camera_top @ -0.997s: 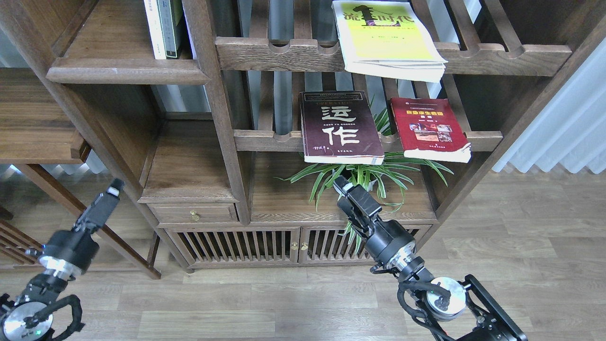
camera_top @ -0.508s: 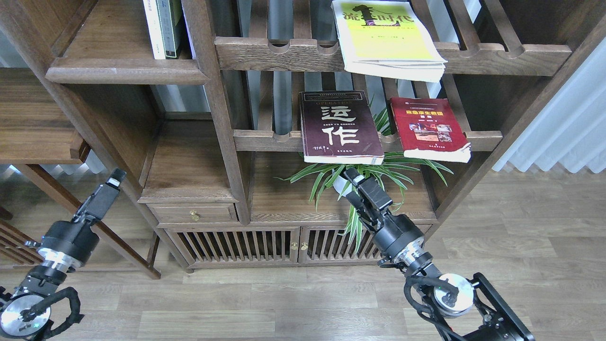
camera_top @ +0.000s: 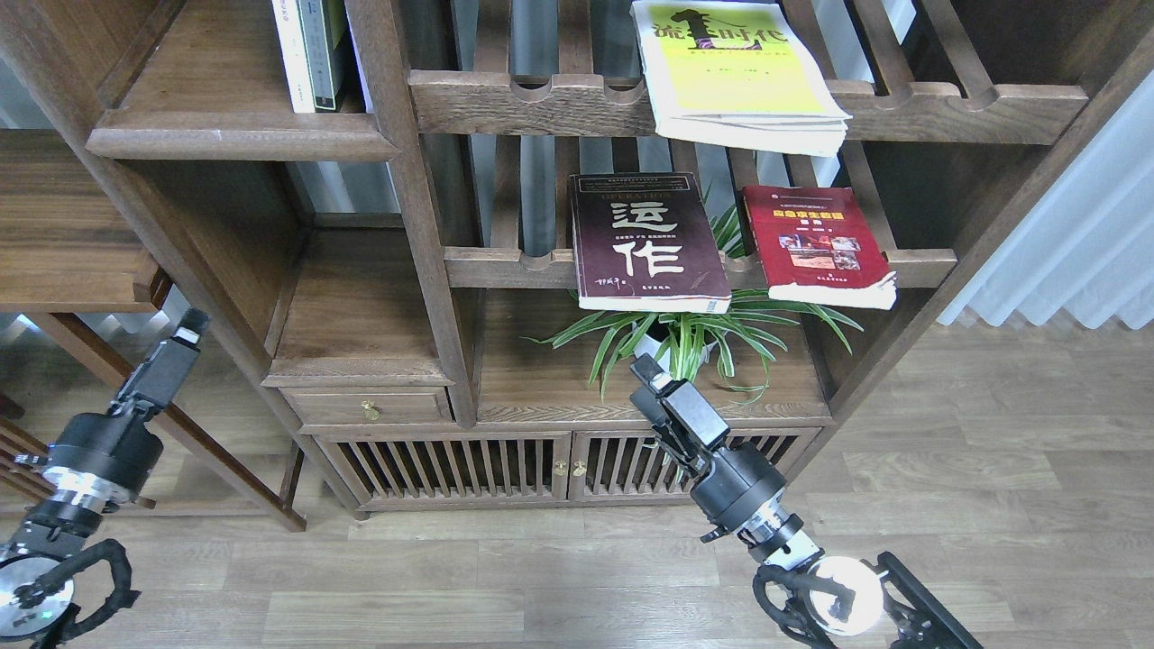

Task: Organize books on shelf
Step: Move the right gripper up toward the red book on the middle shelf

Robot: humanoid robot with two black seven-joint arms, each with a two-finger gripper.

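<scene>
The yellow-green book (camera_top: pixel 735 68) lies flat on the upper slatted rack. The dark maroon book (camera_top: pixel 646 242) and the red book (camera_top: pixel 819 245) lie side by side on the lower slatted rack, both overhanging its front rail. The solid dark-brown shelf (camera_top: pixel 239 135) is at the upper left. My right gripper (camera_top: pixel 647 370) is below the maroon book, in front of the plant, holding nothing I can see; its fingers cannot be told apart. My left gripper (camera_top: pixel 193 323) is low at the left, beside the bookcase's side post, also too dark to read.
Thin white-spined and dark-green-spined volumes (camera_top: pixel 308 54) stand on the solid shelf. A spider plant (camera_top: pixel 690 338) sits under the lower rack. A small drawer (camera_top: pixel 365 407) and slatted cabinet doors (camera_top: pixel 559 467) are below. A wooden side table (camera_top: pixel 63 243) is at the left.
My right gripper rose toward the maroon book, then dropped back and to the left. My left arm has slid left and slightly up. The books have not moved.
</scene>
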